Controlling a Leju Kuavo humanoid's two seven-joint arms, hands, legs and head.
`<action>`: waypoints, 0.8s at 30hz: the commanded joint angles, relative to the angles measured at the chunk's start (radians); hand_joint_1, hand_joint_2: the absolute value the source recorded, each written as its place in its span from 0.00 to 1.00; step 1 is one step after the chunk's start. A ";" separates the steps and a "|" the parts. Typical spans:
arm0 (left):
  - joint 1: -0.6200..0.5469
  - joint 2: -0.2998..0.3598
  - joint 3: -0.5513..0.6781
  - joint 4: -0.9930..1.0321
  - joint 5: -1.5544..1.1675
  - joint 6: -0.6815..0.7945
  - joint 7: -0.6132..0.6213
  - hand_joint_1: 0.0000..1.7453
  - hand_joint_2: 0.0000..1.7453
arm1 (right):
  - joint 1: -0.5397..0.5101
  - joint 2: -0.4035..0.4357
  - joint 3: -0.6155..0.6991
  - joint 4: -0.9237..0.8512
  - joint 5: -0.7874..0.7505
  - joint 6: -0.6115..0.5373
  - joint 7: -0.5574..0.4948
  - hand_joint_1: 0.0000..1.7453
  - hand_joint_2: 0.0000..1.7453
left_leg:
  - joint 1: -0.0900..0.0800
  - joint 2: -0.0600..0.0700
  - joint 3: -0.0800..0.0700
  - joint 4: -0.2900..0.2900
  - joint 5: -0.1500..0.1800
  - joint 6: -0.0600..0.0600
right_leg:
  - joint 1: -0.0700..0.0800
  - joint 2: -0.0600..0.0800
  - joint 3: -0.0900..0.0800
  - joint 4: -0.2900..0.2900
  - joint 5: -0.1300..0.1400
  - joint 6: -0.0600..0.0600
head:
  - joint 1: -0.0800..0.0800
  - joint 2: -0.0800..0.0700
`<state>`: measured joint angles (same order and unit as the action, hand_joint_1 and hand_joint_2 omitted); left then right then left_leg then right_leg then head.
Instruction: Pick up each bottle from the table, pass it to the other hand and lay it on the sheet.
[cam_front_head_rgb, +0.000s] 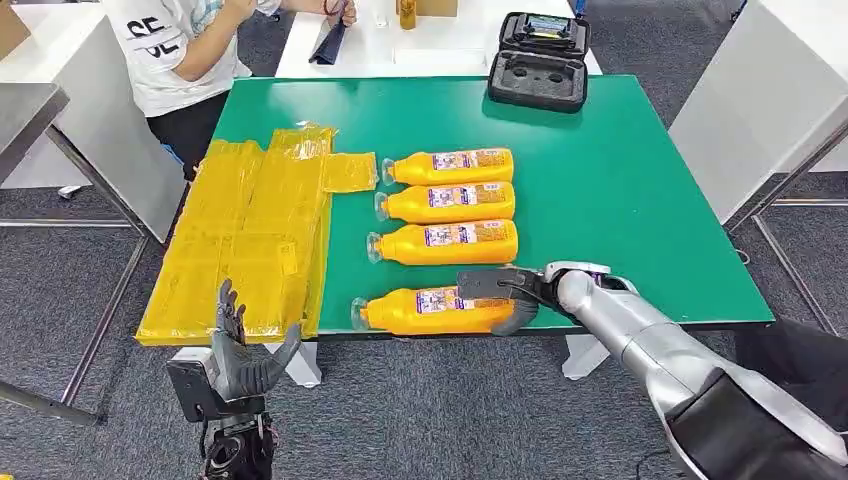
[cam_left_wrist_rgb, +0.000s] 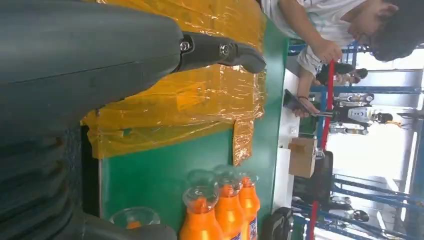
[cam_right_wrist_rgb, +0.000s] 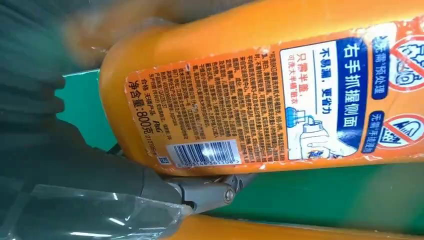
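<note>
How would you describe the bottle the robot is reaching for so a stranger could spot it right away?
On the green table, right of the yellow sheet, four orange bottles lie in a column. It is the bottle nearest the robot, at the table's front edge. Unlike the others, it has the right hand wrapped around its base.

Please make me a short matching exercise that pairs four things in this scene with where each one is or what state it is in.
Things:
1. nearest bottle
2. left robot hand
3. yellow sheet
4. black case

Places or states:
A. lying open at the far edge of the green table
B. spread over the table's left side
C. fingers apart, holding nothing, raised just in front of the table's near edge
D. lying on its side with the right robot hand around its base

Pairs: 1-D, 2-C, 3-B, 4-A
</note>
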<state>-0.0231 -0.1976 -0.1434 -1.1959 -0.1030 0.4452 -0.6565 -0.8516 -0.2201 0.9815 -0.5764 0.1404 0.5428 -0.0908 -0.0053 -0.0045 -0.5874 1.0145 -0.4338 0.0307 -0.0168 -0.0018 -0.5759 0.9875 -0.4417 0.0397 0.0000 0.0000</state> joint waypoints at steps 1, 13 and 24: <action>-0.036 -0.001 0.015 0.078 0.010 -0.009 0.006 0.00 1.00 | -0.006 0.007 0.044 0.058 -0.004 -0.036 -0.003 1.00 1.00 | 0.001 -0.001 0.002 -0.001 0.000 -0.002 | 0.001 -0.001 0.003 -0.002 0.000 -0.002 | 0.000 0.000; 0.013 0.003 0.026 -0.004 0.010 -0.001 0.001 0.00 1.00 | 0.190 0.006 -0.246 -0.220 -0.117 -0.256 -0.144 1.00 1.00 | 0.001 0.001 0.001 -0.001 -0.001 -0.002 | 0.001 0.000 0.002 -0.001 0.000 -0.001 | 0.001 0.000; 0.059 -0.010 0.076 -0.088 0.057 -0.031 0.018 0.00 1.00 | 0.210 0.073 -0.388 -0.253 -0.065 -0.312 -0.133 1.00 1.00 | 0.001 0.002 -0.001 0.000 -0.001 -0.002 | 0.001 0.002 -0.002 0.000 0.000 -0.002 | 0.000 0.000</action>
<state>0.0259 -0.1984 -0.1308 -1.2520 -0.0973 0.4578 -0.6561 -0.6248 -0.1915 0.6957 -0.8172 0.0572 0.2407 -0.2316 -0.0051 -0.0046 -0.5894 1.0142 -0.4340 0.0306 -0.0166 -0.0018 -0.5776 0.9876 -0.4418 0.0396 0.0004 0.0000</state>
